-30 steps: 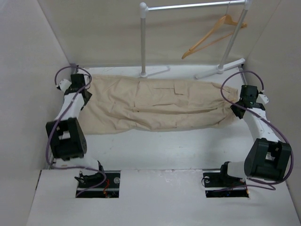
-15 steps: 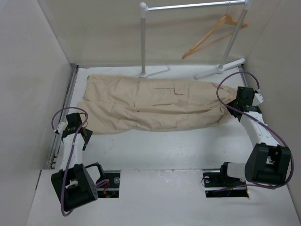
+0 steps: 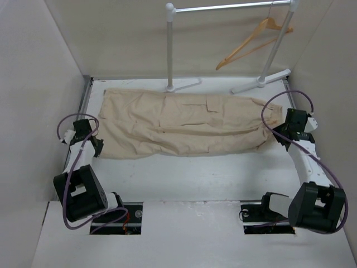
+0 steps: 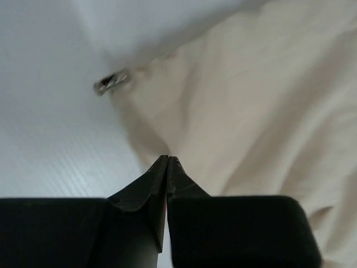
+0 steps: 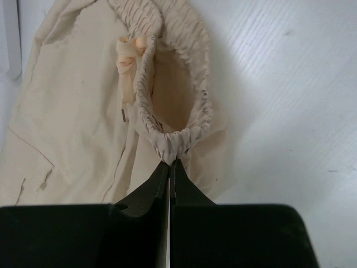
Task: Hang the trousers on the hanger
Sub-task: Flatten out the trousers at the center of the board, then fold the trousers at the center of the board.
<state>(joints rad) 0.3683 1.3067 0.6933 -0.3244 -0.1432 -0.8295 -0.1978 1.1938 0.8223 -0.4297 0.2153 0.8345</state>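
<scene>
Top external view: one pair of trousers [image 3: 184, 123] lies flat and wrinkled across the bench [image 3: 195, 176], long axis left to right. It is well apart from the one hanger [image 3: 251, 44], which hangs tilted on the one white rail [image 3: 223, 7] at the back. The hanger's hook is too thin to make out against the wall. You have two arms, one hand each. Your left hand [image 3: 96, 148] sits at the cloth's near-left corner, your right hand [image 3: 280, 131] at its right end. From up here you can't read either hand's jaws: both are small and dark.

Left wrist view settles one: the fingertips [image 4: 159, 170] are pressed together right at the cloth's edge. You cannot tell whether any fabric is caught between them, since the tips hide the contact. A small shiny bit [image 4: 111, 82] at that edge is too blurred to identify. Most of the trousers are cut off by the frame.

Right wrist view shows what the overhead doesn't. That hand is clamped on a gathered elastic band [image 5: 178, 139] ringing an opening of the trousers, with a knotted cord [image 5: 131, 56] just outside it. Stitching at lower left runs off the frame. Only the overhead shows the hanger.
</scene>
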